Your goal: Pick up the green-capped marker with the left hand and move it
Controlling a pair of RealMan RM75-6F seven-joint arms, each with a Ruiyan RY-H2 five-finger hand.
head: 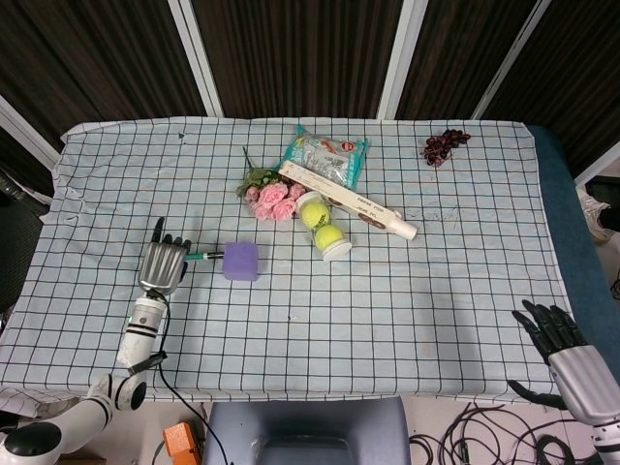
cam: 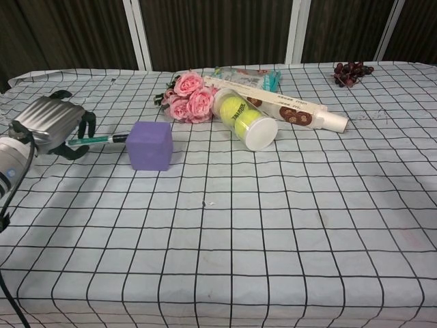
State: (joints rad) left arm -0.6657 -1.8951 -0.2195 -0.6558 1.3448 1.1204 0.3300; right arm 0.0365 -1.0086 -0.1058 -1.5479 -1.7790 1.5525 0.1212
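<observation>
My left hand (head: 164, 265) (cam: 54, 124) grips the green-capped marker (head: 201, 257) (cam: 97, 141) at the left of the table. The marker lies level and points right, and its dark tip touches the purple cube (head: 240, 262) (cam: 149, 145). The part of the marker inside the fist is hidden. My right hand (head: 565, 349) hangs off the table's near right corner, fingers spread and empty; only the head view shows it.
Pink flowers (head: 271, 197) (cam: 188, 98), a tennis ball tube (head: 324, 227) (cam: 244, 118), a long biscuit box (head: 347, 201) (cam: 287, 108) and a snack bag (head: 326, 158) cluster at the back centre. Dark grapes (head: 443, 145) (cam: 351, 72) lie far right.
</observation>
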